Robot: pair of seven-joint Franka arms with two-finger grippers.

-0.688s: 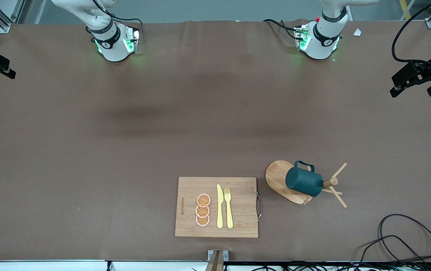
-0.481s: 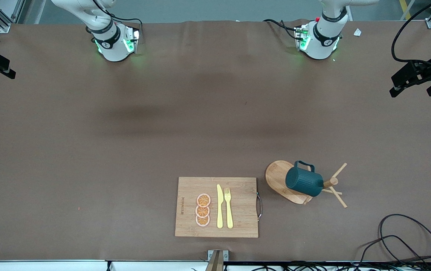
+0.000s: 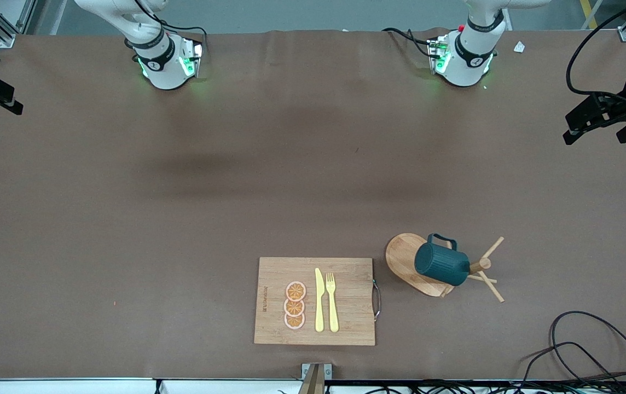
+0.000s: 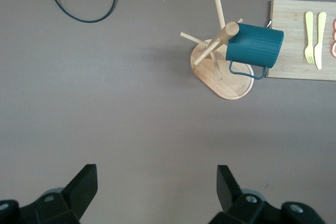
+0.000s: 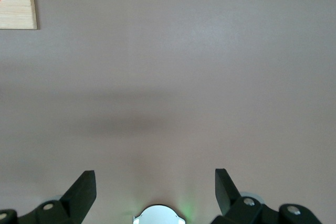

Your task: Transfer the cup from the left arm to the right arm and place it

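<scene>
Dark teal-green ribbed cup point(image 3: 442, 264), loop handle, hung mouth-down and tilted on a peg of a wooden mug tree point(image 3: 481, 266); the tree's oval base point(image 3: 405, 257) lies just beside a wooden board point(image 3: 346, 301) carrying a yellow knife point(image 3: 319, 300), a yellow fork point(image 3: 332, 301) and orange slices point(image 3: 295, 305)

Location relative to the end effectors: well below and ahead of the left gripper point(image 4: 156, 182), which is held high over bare table toward the left arm's end; well apart from the right gripper point(image 5: 155, 182), which is held high over bare table near its own base, with only a corner of the board in its wrist view

State of the end effectors: both spread wide, nothing between the fingers

Handling, as judged: rigid, probably ceramic or enamel, hence breakable if dropped; moderate weight for its small size; the ribs are expected to give the pads some purchase

Recommended hold: across the ribbed body, leaving the handle or rim free for the second gripper; the cup is to be drawn off along the peg's line, since a sideways pull could tip the tree
</scene>
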